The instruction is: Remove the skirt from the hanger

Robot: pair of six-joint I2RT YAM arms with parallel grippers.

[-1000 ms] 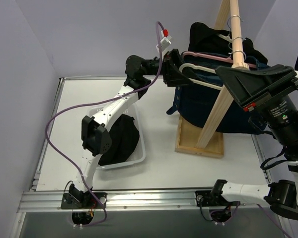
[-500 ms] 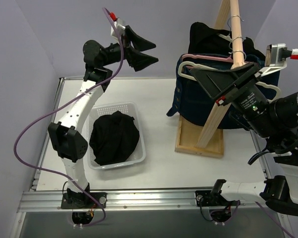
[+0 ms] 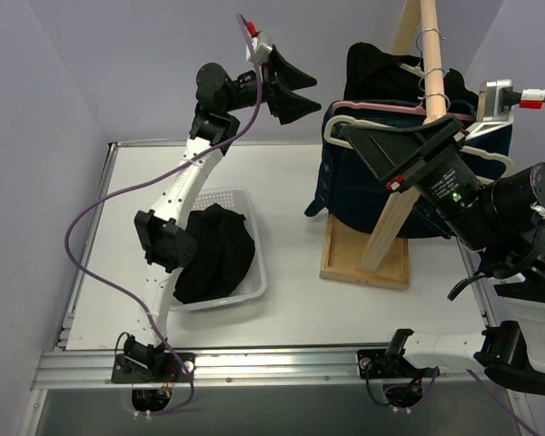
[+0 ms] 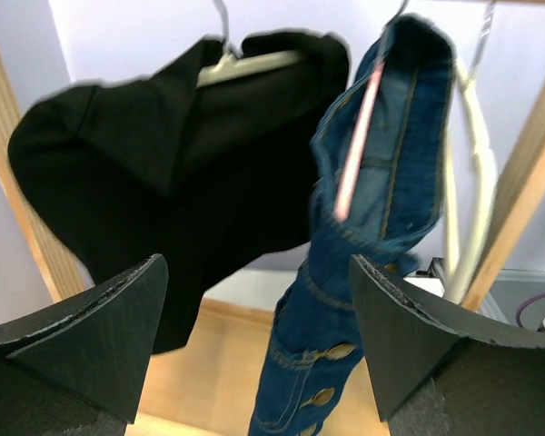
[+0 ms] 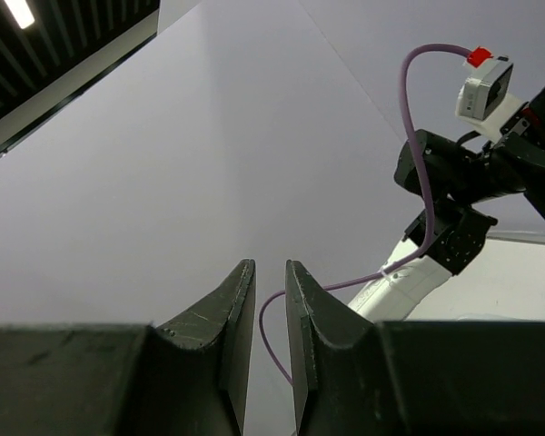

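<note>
Skirt (image 3: 213,259) is off the hanger, a black heap bunched in the white basket (image 3: 256,238) on the table (image 3: 291,300), with the left arm's elbow right over it. Up at the wooden rack (image 3: 427,54), the cream hanger (image 3: 338,134) hangs bare, just beside the blue denim garment (image 3: 345,191) on its pink hanger (image 3: 381,104); the black top (image 3: 381,68) sits behind them. Left gripper (image 3: 316,96) is high in the air and well apart from the basket, fingers spread wide with nothing in them, pointed straight at the rack. From its wrist camera you see the black top on the left, the denim in the middle, and the cream hanger at the right edge. Right gripper (image 3: 356,143) hovers over the rack's clothes, fingers drawn nearly together with only a sliver of gap and nothing between them; its camera looks past them at the wall and the left arm.
</note>
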